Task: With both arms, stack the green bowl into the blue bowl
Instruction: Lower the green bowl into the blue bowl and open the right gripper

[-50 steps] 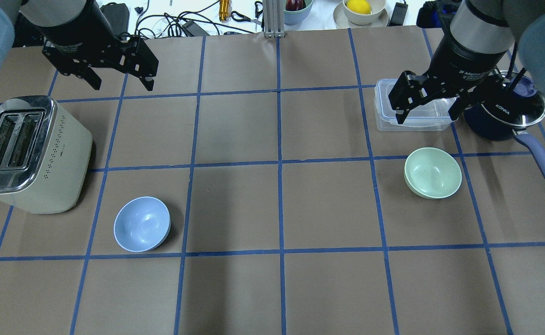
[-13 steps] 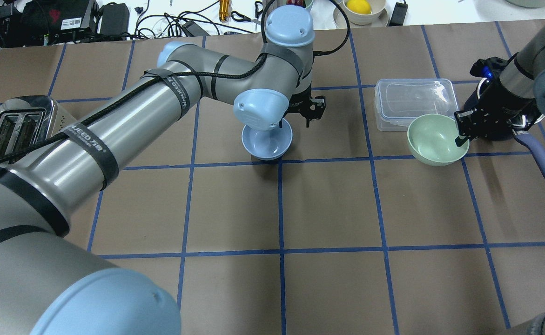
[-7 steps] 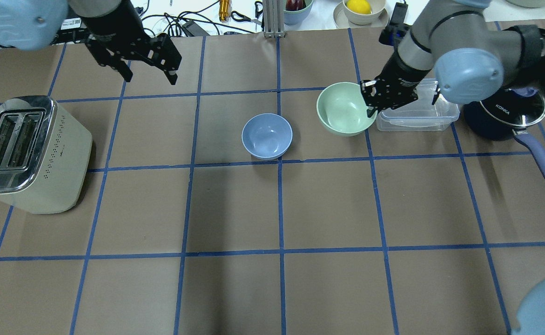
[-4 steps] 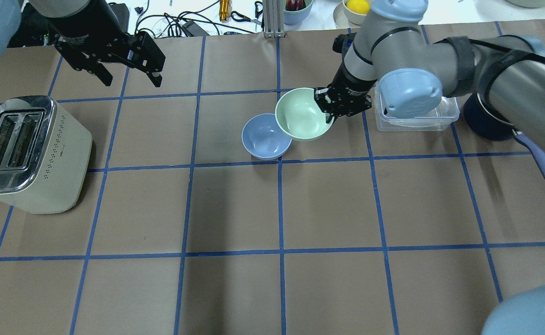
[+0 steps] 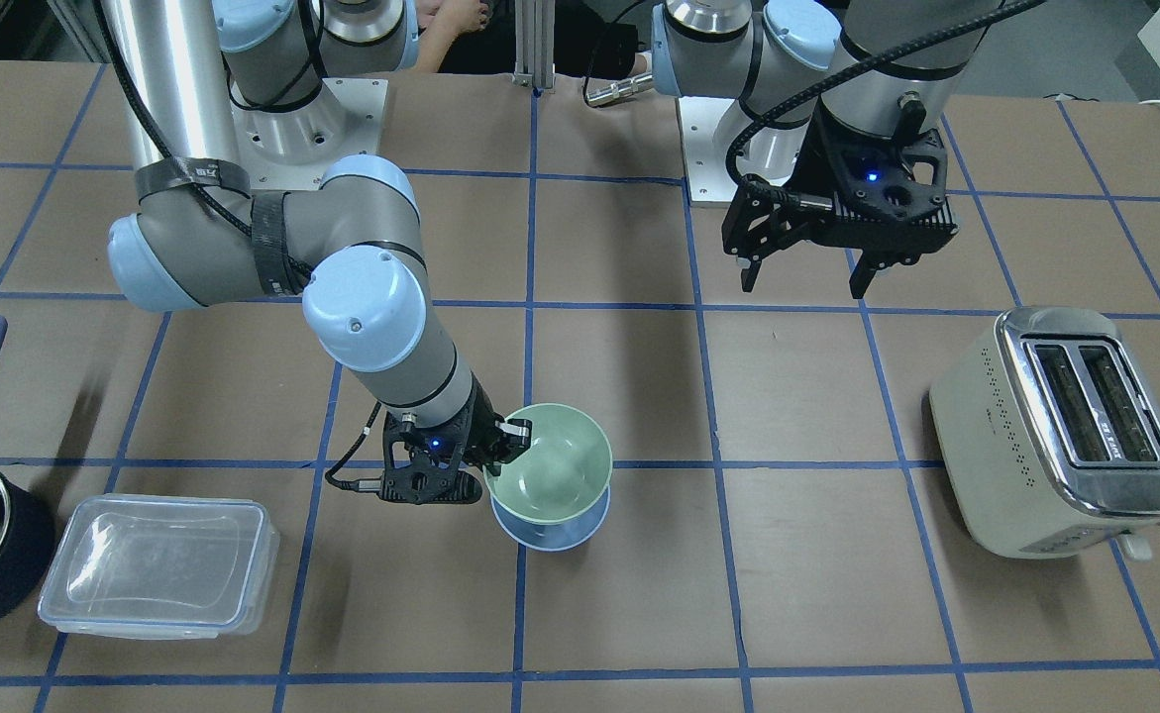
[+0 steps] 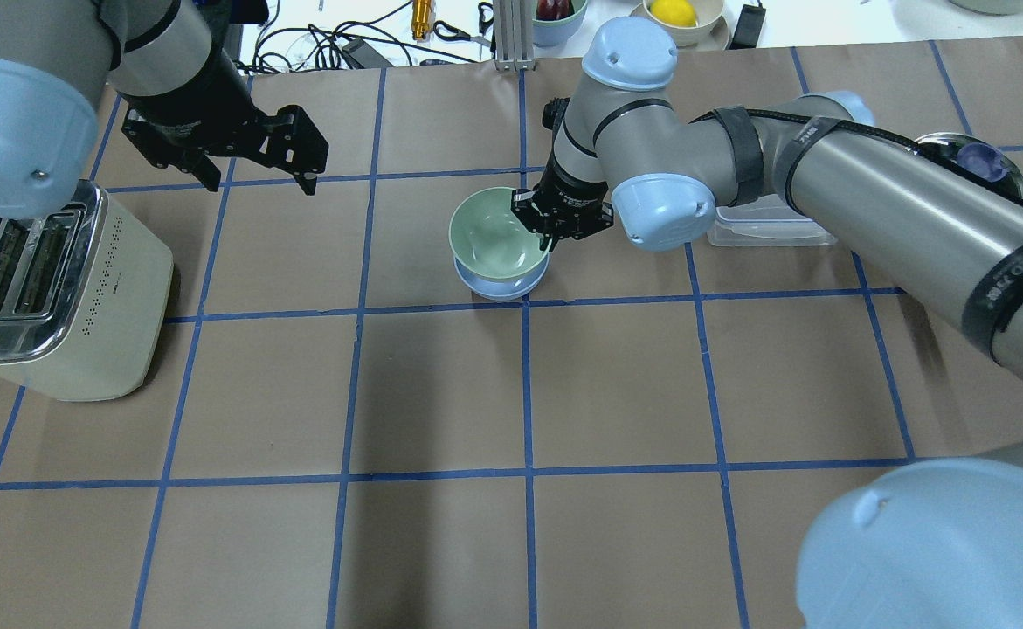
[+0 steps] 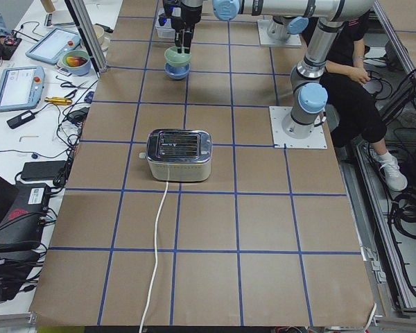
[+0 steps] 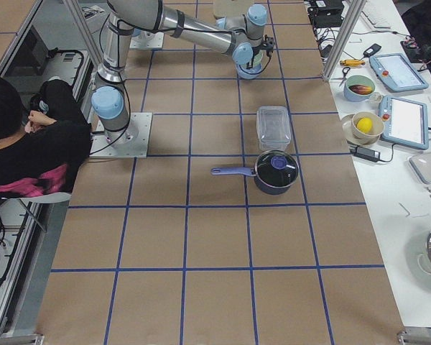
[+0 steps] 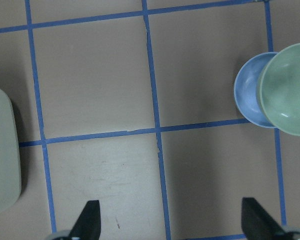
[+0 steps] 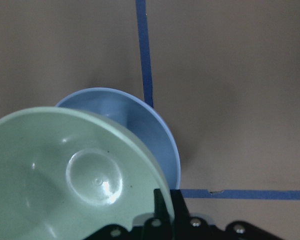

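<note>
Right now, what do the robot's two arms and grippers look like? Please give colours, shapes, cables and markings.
The left arm and right arm are silver-grey round tubes with rounded light blue joint caps. Black straps with white lettering hold a black cable along the right arm. The left gripper and right gripper are black, two-fingered, each with a small blue light.

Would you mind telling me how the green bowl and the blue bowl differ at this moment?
The green bowl is pale mint, the blue bowl periwinkle. The right gripper pinches the green bowl's rim; nothing grips the blue bowl. The green bowl is on top, the blue bowl beneath it on the table. Both are round, upright and similar in size.
</note>
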